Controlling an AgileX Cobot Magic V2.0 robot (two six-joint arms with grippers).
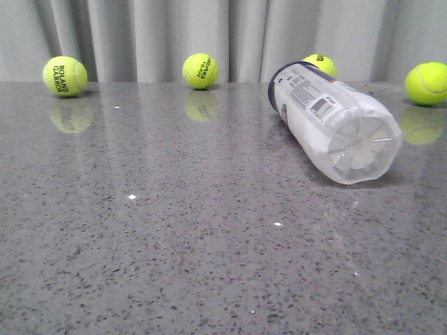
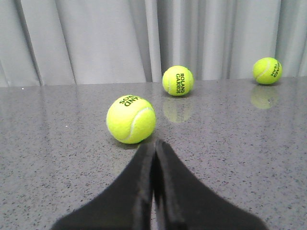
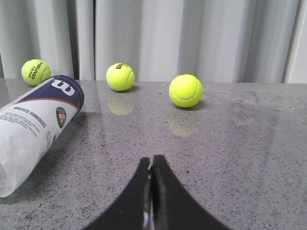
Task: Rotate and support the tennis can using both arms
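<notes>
The tennis can (image 1: 328,118) lies on its side at the right of the grey table, clear bottom end towards the camera, dark blue rim at the far end. It also shows in the right wrist view (image 3: 36,124), with its navy patch and round logo. My left gripper (image 2: 154,143) is shut and empty, low over the table just in front of a yellow ball (image 2: 131,119). My right gripper (image 3: 151,160) is shut and empty, apart from the can. Neither gripper shows in the front view.
Yellow tennis balls stand along the back by the grey curtain: one at far left (image 1: 65,76), one in the middle (image 1: 200,70), one behind the can (image 1: 320,64), one at far right (image 1: 426,83). The table (image 1: 174,244) is speckled grey stone.
</notes>
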